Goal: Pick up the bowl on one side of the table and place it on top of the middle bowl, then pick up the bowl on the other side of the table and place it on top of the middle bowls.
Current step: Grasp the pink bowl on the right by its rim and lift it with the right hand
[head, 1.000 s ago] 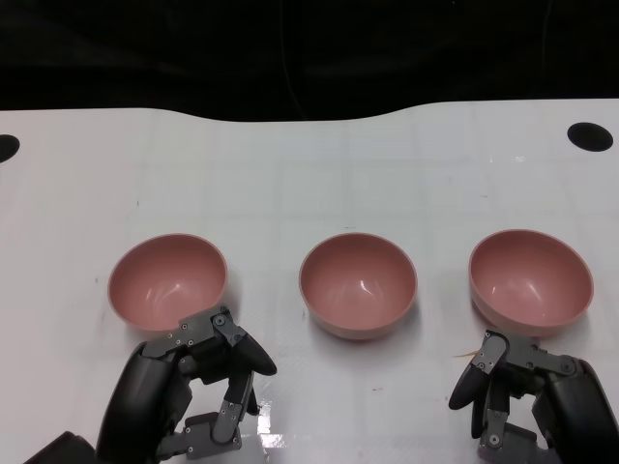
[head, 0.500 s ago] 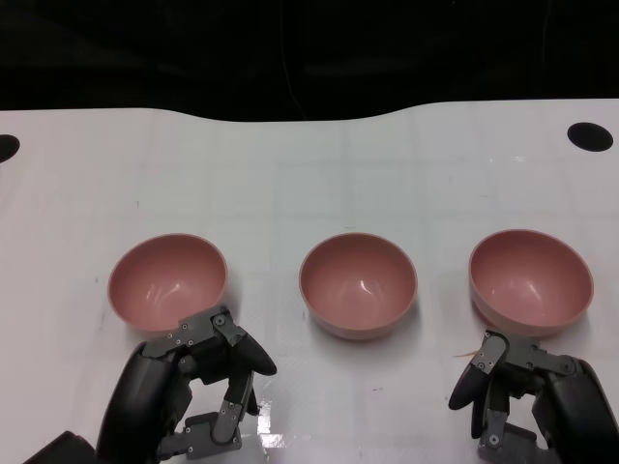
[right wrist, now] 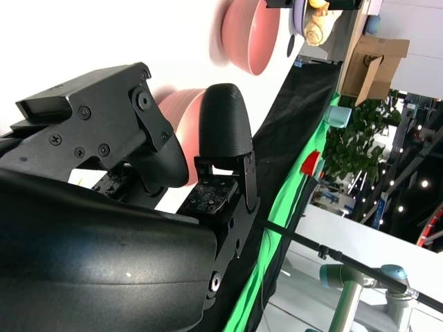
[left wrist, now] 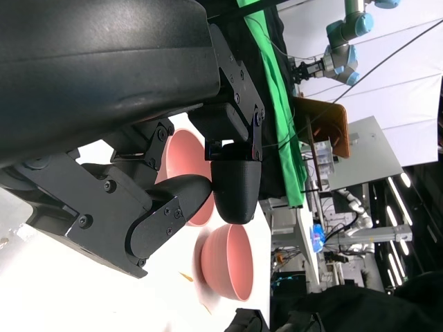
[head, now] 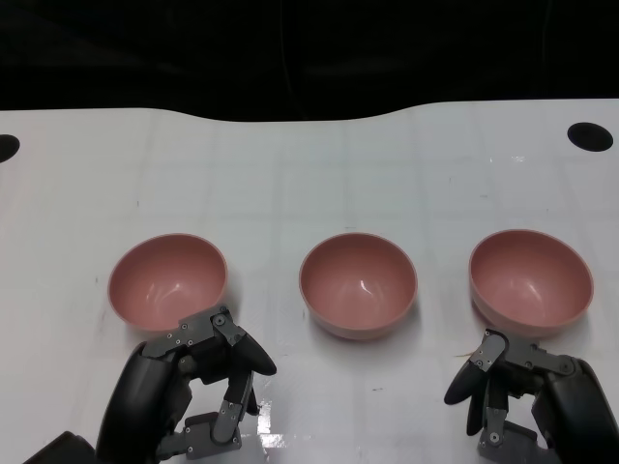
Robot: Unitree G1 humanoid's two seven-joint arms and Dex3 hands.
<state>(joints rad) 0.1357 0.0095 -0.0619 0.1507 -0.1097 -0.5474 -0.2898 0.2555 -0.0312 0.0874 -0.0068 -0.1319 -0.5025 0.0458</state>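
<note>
Hovering low over the near edge of the counter (head: pixel 309 164), the left hand (head: pixel 189 391) held nothing; its fingers (head: pixel 242 353) were curled inward, tips apart, just short of the left bowl (head: pixel 168 280). The right hand (head: pixel 522 396) sat likewise at the near right, fingers bent and loosely parted, empty, just below the right bowl (head: pixel 531 280). Neither hand plainly touched a bowl; contact at the left rim could not be told. Three pink bowls stood upright in a row, well apart from one another, the middle bowl (head: pixel 358 285) between the other two, none stacked. Left wrist view showed two bowls beyond the fingers. Past the bowls lay a dark hole (head: pixel 590 136) at the far right corner of the white counter and a black backdrop (head: pixel 309 48) behind.
</note>
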